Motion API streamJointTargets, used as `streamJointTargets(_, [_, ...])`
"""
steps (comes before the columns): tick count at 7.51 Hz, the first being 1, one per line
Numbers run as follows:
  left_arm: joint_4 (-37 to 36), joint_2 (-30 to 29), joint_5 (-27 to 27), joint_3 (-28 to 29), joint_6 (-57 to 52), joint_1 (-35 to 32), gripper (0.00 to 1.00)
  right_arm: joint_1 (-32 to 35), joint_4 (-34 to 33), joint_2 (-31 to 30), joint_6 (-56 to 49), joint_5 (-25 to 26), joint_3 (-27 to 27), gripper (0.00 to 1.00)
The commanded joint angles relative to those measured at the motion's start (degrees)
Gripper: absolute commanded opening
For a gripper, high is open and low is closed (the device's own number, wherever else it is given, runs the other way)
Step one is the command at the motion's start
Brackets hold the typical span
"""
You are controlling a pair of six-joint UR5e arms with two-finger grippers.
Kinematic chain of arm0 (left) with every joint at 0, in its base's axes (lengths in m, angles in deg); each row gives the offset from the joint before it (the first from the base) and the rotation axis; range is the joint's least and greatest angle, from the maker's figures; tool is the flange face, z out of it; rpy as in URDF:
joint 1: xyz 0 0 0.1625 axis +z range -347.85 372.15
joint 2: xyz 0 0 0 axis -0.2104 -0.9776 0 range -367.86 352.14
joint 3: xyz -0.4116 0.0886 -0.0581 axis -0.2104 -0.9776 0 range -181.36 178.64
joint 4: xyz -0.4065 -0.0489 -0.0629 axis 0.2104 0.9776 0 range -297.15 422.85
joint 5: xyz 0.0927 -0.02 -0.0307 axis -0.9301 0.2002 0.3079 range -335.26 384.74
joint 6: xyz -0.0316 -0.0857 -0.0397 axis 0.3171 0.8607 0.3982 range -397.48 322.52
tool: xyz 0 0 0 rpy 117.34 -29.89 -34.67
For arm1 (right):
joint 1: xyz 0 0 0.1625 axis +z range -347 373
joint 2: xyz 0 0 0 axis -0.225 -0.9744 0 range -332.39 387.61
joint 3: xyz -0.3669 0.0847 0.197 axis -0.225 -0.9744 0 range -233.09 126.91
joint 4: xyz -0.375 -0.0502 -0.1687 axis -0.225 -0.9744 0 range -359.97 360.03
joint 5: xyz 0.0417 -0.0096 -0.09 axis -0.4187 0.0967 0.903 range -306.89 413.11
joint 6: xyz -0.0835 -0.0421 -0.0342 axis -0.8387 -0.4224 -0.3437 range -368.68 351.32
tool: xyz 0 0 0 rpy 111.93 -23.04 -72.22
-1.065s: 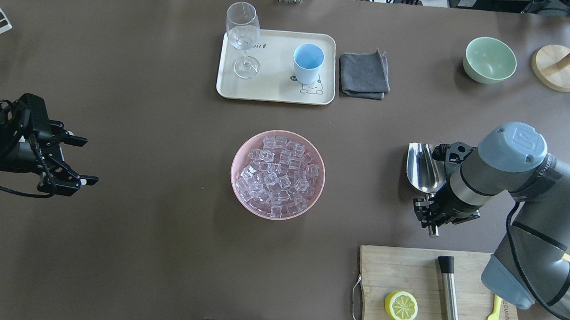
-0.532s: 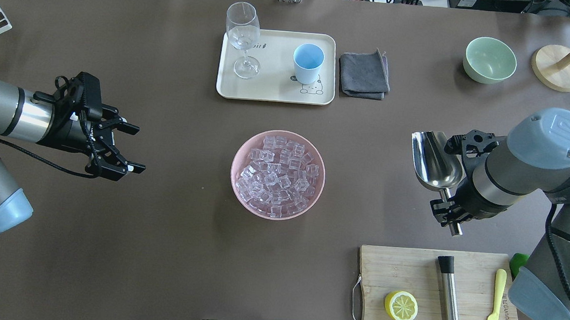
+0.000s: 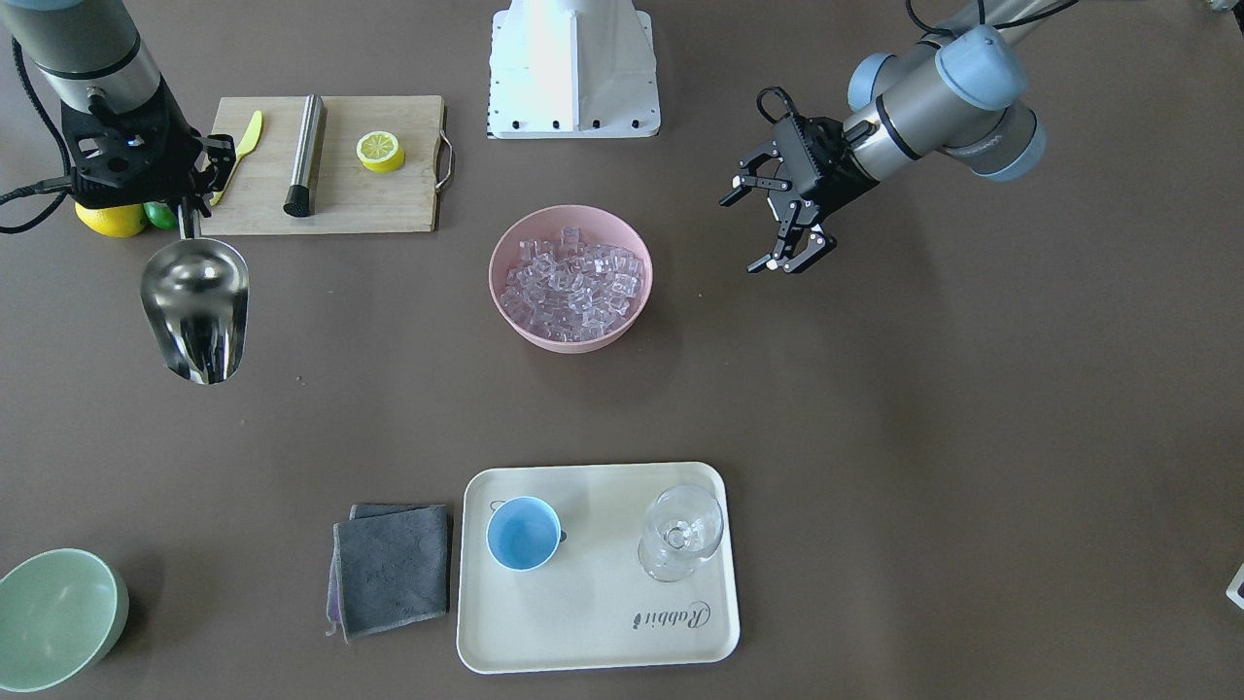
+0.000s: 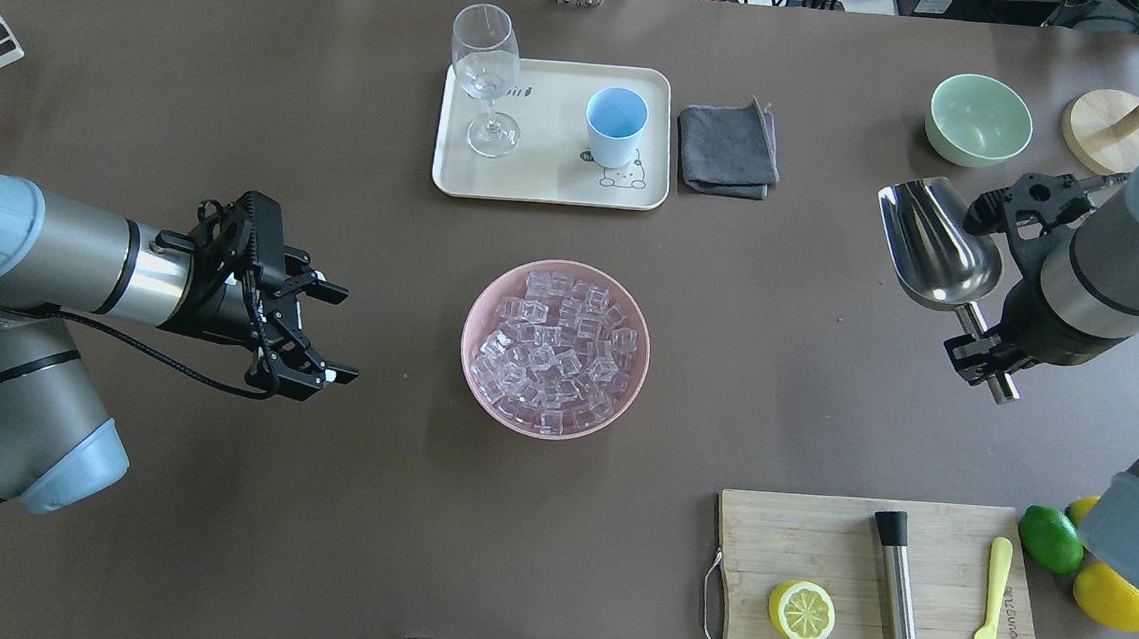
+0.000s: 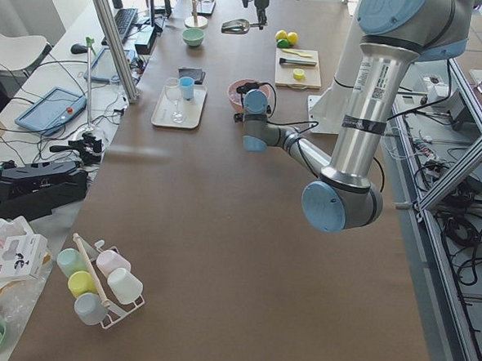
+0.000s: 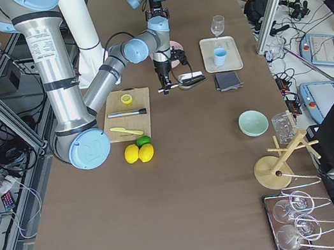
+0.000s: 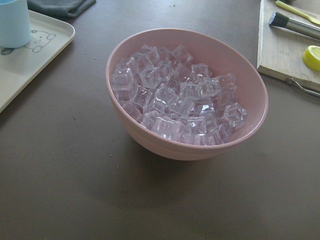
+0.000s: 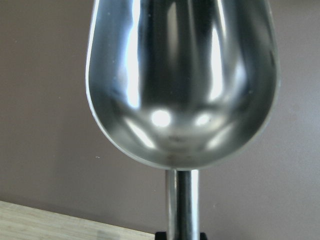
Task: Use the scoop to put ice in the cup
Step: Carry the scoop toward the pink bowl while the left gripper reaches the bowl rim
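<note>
Desk top [image 4: 214,535] carried a cream tray [image 4: 549,183] by its far edge and a pink bowl [image 4: 469,343] at its middle. The left end effector [image 4: 349,334] hung wide open near the bowl, on the left-edge side. The right end effector [image 4: 978,353], near the right edge, clamped the rod handle of the empty scoop [image 4: 936,245]. The cup [image 4: 615,122] stood on the tray; the ice [image 4: 552,348] filled the bowl.

brown table [image 4: 214,535] with pink bowl [image 4: 491,294], tray [image 4: 549,183], cutting board [image 4: 765,534]

The left arm [image 4: 62,259] and right arm [image 4: 1125,263] are finished silver-grey with light-blue joint caps; the left gripper [image 4: 348,334] is black.
</note>
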Motion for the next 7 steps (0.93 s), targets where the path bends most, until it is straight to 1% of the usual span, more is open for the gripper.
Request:
streamJointTargets(1, [0.0, -0.35, -0.11, 1.95, -0.07, 1.76, 0.98, 0.96, -4.66, 0.21, -10.0, -2.02, -0.18, 0.0])
streamJointTargets(2, [-0.35, -1.04, -0.11, 2.38, -0.07, 1.85, 0.98, 1.22, -5.65, 0.56, -16.06, -7.42, -0.09, 0.0])
streamJointTargets(3, [-0.18, -1.57, -0.11, 2.56, 0.02, 1.5, 0.98, 1.22, -8.44, 2.39, -16.73, -10.86, -0.35, 0.0])
streamJointTargets(4, [-0.17, -2.62, -0.19, 2.82, 0.1, 1.5, 0.98, 0.96, -12.91, 5.45, -16.74, -10.2, 0.25, 0.0])
streamJointTargets(5, [0.0, -3.24, -1.33, 3.78, 0.02, 1.59, 0.98, -1.39, -18.08, 8.96, -16.83, -8.11, 2.0, 0.0])
streamJointTargets(6, [-0.09, -3.68, -5.6, 3.97, -0.07, 2.02, 0.98, -5.15, -28.14, 14.22, -16.83, -1.82, 5.06, 0.0])
streamJointTargets(7, [0.0, -3.6, -6.51, 4.4, 0.02, 3.07, 0.98, -7.71, -40.34, 22.45, -16.92, 1.64, 5.35, 0.0])
